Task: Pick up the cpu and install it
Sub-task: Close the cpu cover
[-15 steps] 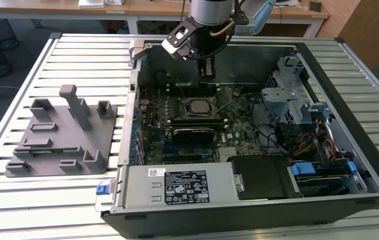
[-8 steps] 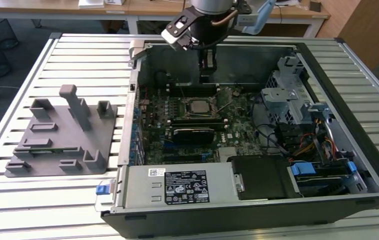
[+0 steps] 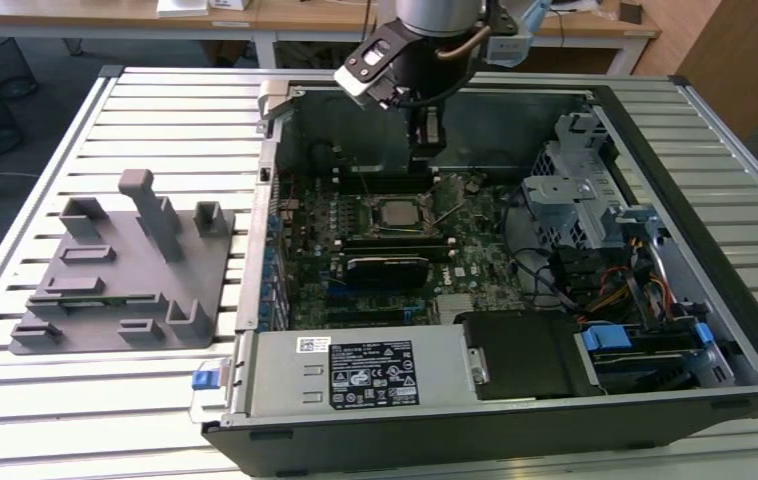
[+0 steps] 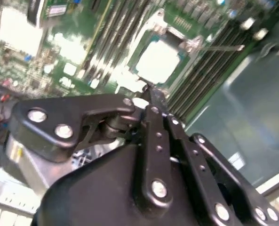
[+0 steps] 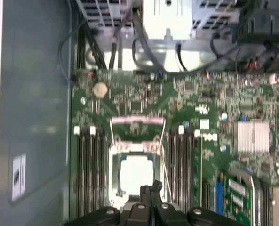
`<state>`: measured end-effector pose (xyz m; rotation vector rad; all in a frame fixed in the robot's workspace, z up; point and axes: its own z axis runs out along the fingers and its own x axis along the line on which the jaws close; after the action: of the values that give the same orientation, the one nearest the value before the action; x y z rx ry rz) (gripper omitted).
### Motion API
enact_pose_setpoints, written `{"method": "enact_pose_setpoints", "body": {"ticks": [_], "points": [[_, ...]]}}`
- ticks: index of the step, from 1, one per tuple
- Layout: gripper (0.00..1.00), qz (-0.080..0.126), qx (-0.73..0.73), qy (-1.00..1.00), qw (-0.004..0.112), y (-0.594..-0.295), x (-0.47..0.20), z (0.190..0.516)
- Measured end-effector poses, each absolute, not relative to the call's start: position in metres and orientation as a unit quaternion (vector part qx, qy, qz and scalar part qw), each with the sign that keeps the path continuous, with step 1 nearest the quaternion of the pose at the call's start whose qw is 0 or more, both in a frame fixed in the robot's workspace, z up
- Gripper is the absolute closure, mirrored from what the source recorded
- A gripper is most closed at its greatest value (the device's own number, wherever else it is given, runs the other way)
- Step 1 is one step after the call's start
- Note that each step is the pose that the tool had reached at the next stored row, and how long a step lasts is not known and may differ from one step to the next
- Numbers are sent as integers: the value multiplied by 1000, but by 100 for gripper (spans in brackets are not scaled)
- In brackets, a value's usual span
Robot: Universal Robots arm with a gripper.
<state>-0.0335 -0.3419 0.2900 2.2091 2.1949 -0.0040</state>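
Note:
The cpu (image 3: 397, 213) (image 4: 158, 61) (image 5: 137, 173), a silvery-white square chip, lies flat in the motherboard socket. The socket's metal frame (image 5: 137, 126) is swung open beside it. My gripper (image 3: 426, 150) (image 4: 148, 92) (image 5: 151, 189) hangs inside the computer case a little above the board, by the far edge of the socket. Its black fingers (image 5: 147, 195) are pressed together with nothing between them. The fingertips are apart from the chip and hide a sliver of the socket's edge in both wrist views.
Memory slots (image 5: 90, 169) flank the socket on both sides. A silver heatsink (image 5: 252, 136) sits on the board. The open case (image 3: 267, 200) has a drive cage (image 3: 579, 190), cables and a power supply (image 3: 352, 370). A grey fixture (image 3: 126, 270) stands on the slatted table at the exterior view's left.

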Motion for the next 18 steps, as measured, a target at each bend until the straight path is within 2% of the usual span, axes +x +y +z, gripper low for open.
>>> {"method": "enact_pose_setpoints", "body": {"ticks": [18], "points": [[89,-1,709,705,14,-340,35,270]]}}
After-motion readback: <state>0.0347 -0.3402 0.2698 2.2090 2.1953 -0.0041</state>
